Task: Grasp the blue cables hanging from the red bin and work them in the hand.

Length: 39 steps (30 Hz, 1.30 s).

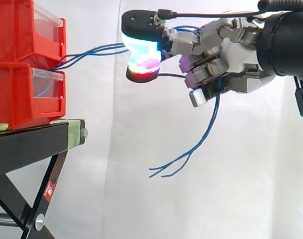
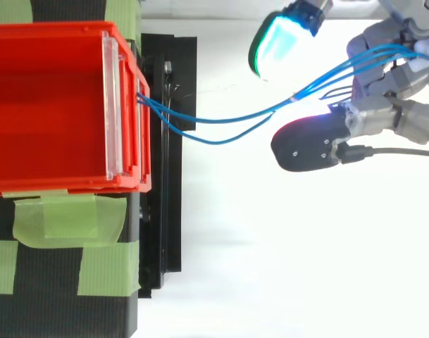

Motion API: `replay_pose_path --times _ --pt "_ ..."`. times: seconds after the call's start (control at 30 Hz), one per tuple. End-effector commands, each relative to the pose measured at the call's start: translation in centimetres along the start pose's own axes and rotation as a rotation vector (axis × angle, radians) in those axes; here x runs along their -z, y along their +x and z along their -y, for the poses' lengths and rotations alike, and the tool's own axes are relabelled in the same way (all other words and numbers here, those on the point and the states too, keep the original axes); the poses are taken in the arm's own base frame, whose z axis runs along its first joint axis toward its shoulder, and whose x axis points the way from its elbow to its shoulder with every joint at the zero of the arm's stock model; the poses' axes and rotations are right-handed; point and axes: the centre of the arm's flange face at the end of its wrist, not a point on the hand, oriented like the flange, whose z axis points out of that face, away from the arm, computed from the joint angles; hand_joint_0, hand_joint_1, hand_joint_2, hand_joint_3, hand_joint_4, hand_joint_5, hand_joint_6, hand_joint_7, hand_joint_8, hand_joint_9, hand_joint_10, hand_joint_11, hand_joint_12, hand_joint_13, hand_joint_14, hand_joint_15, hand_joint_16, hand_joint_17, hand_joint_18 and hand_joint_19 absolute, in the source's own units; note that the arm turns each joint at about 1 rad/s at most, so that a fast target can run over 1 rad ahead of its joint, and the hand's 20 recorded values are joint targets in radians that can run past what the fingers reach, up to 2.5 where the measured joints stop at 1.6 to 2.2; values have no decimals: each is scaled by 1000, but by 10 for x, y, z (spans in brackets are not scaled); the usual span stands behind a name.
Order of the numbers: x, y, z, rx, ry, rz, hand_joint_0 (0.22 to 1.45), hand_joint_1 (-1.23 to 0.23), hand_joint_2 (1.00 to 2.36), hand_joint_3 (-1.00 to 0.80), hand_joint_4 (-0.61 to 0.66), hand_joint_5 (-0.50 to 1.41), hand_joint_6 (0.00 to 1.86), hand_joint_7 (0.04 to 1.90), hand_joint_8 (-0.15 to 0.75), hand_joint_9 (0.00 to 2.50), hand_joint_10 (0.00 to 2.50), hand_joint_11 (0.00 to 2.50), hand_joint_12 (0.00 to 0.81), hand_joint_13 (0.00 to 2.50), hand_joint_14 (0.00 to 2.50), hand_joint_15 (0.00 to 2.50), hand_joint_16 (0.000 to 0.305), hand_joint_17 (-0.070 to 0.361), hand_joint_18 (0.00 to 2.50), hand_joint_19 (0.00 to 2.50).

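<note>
Side and top views. At left, stacked red bins [image 1: 17, 94] sit on a black stand [image 1: 27, 142] patched with green tape [image 2: 52, 220]. The blue cables [image 1: 91, 51] leave the front of the lower bin and span the open gap rightward, clear of the stand. At right, the hand [image 1: 231, 50] grips them in curled fingers, with their loose ends dangling beneath it.

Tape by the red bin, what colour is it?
Light green. The tape shows best in the top view.
</note>
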Motion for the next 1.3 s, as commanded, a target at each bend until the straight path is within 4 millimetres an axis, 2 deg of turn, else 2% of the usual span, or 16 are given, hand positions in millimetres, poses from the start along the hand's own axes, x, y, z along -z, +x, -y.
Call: replay_pose_path --times 0.0,0.23,0.77,1.27 --pt "-1 1 -1 29 -15 -21 923 -804 1004 -910 209 -67 838 1077 580 1706 2500 2500 706 2097 2500 2148 210 158 2500 766" --pt "-1 1 -1 34 -17 -21 854 -736 1000 -1000 211 6 772 1119 580 1706 2500 2500 706 2097 2500 2148 210 158 2500 766" --pt "-2 1 -1 33 -17 -14 834 -694 1000 -1000 241 123 642 1197 580 1706 2500 2500 706 2097 2500 2148 210 158 2500 766" --pt "-3 0 -1 31 -13 -7 731 -681 1000 -1000 266 175 525 1244 580 1706 2500 2500 706 2097 2500 2148 210 158 2500 766"
